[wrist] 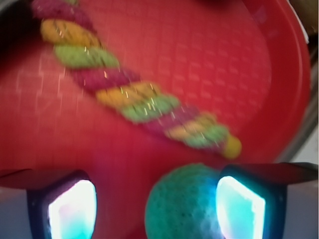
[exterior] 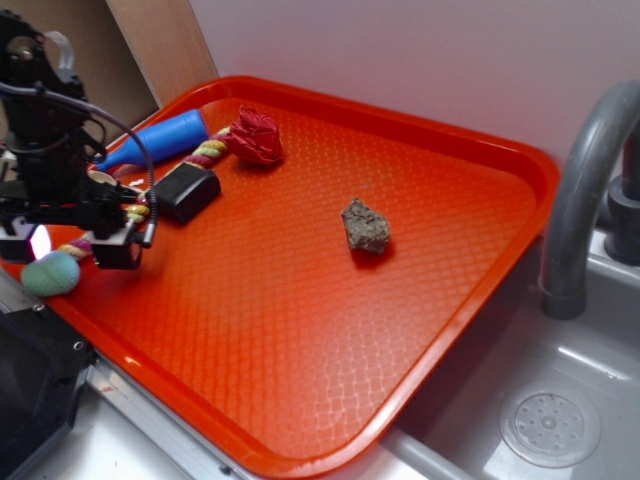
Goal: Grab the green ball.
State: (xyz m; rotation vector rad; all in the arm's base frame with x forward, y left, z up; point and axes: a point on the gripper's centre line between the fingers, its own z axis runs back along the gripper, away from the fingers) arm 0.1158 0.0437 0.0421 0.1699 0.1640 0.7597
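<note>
The green ball [exterior: 50, 272] is a pale mint, dimpled ball lying at the near left edge of the red tray [exterior: 300, 380]. My gripper [exterior: 70, 250] hangs right over it. In the wrist view the green ball [wrist: 182, 204] sits between the two lit fingers of the gripper [wrist: 155, 209], up against the right finger [wrist: 239, 209]. A clear gap of tray separates it from the left finger [wrist: 72, 211]. The jaws stand open around the ball.
A striped rope toy [wrist: 134, 94] runs just beyond the ball and ends in a red knot [exterior: 256, 135]. A black block [exterior: 187, 190] and a blue bottle-shaped toy [exterior: 160, 137] lie behind the arm. A brown rock [exterior: 366, 226] sits mid-tray. The faucet [exterior: 585, 190] and sink drain [exterior: 549, 427] are at right.
</note>
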